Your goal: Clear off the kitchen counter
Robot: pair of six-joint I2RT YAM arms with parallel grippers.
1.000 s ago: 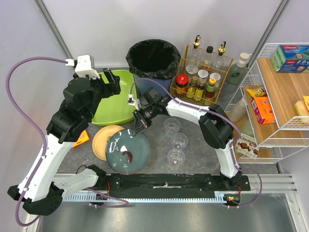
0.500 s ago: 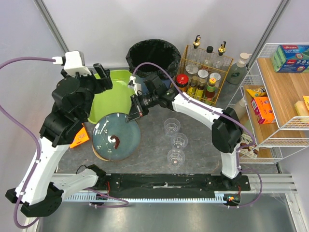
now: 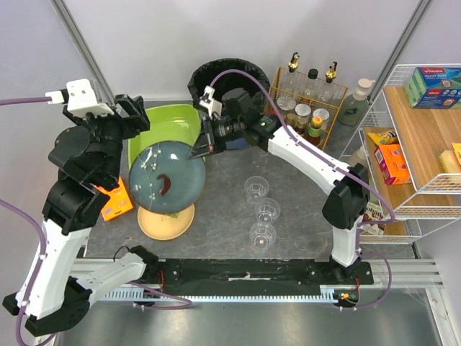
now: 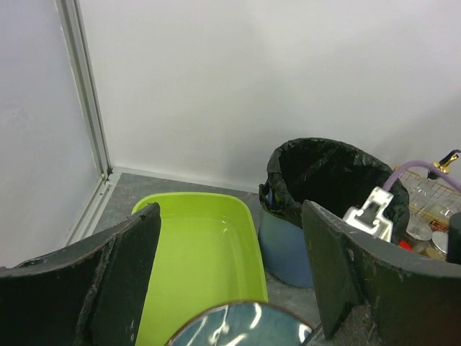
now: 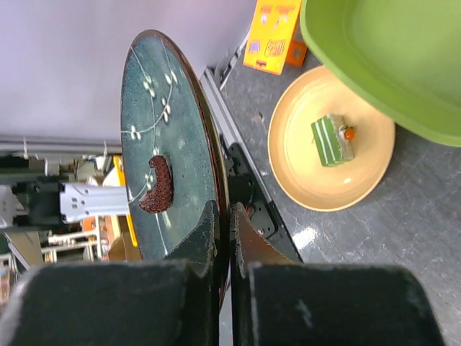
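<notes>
My right gripper [image 3: 200, 150] is shut on the rim of a dark blue-green plate [image 3: 166, 176] and holds it tilted above the grey kitchen counter [image 3: 302, 216], at the near edge of a lime green tub [image 3: 169, 126]. A brown food piece [image 3: 163, 184] sticks to the plate. In the right wrist view the plate [image 5: 162, 144] stands on edge between my fingers [image 5: 225, 216]. A yellow plate [image 3: 167, 220] with a green scrap [image 5: 331, 138] lies on the counter below. My left gripper [image 3: 133, 112] is open and empty over the tub's left end [image 4: 194, 252].
A black-lined bin [image 3: 229, 86] stands to the right of the tub. Three glasses [image 3: 267, 210] stand in a row mid-counter. A wire caddy of bottles [image 3: 302, 108] is at the back right, a white wire rack [image 3: 410, 144] at the right. An orange packet [image 3: 115, 200] lies at the left.
My right gripper has lifted the blue-green plate off the yellow plate, carried it back and left toward the tub and tilted it. My left arm has drawn back to the left.
</notes>
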